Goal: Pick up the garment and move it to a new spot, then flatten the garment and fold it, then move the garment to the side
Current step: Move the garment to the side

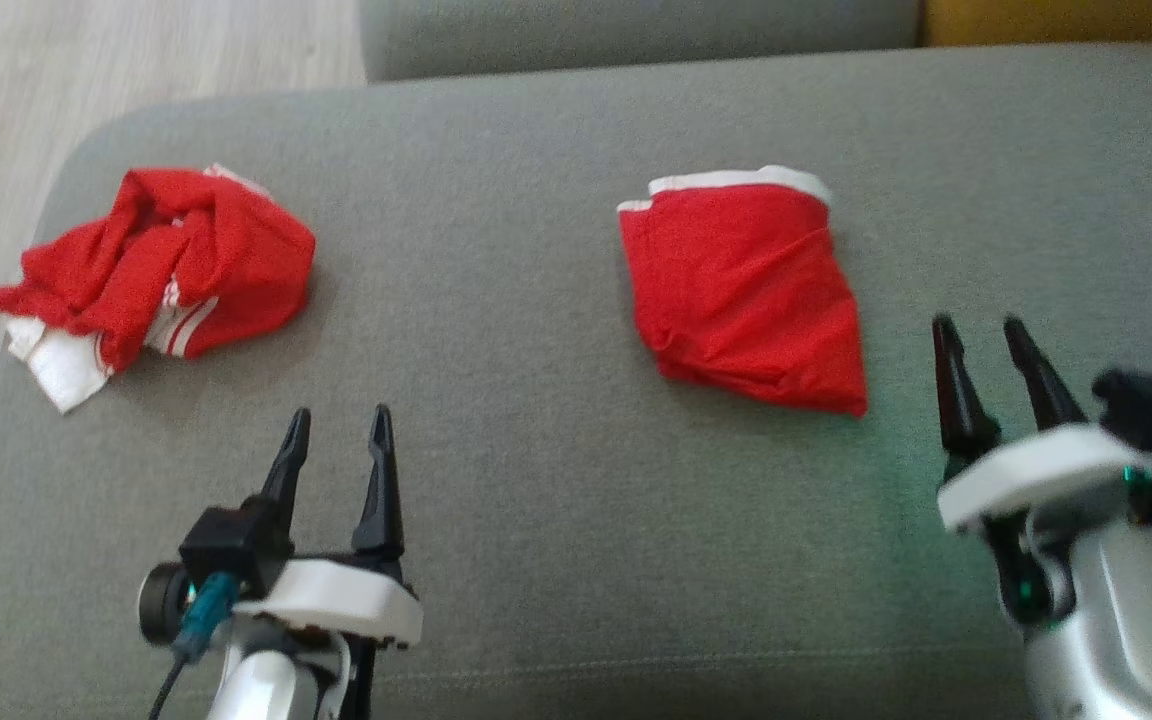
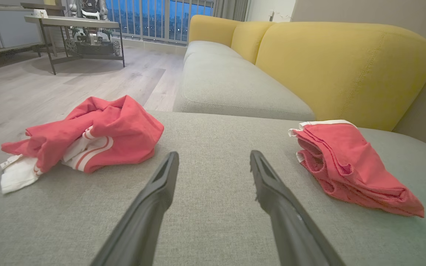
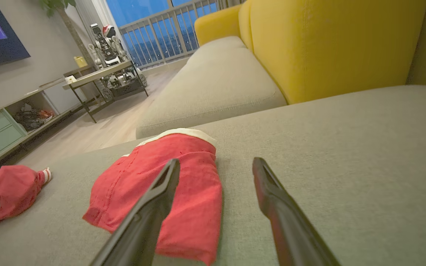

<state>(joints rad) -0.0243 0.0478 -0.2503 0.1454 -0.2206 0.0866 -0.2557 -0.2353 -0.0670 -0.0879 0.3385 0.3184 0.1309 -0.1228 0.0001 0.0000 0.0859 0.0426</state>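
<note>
Garment work looks split in two from where I sit: a crumpled red garment [image 1: 161,260] lies at the left end of the grey sofa cushion [image 1: 536,500], near its edge, and a folded red garment [image 1: 746,290] lies well apart from it toward the right. The left jaws stand apart and empty, hovering over bare cushion just short of the crumpled one. The right jaws are likewise apart and empty, near the folded piece's lower right corner, touching nothing I can make out. I judge the folded piece still in work, so the step in hand is taking hold of it. Next I would send the right jaws to the folded piece's right edge and pinch the cloth.
</note>
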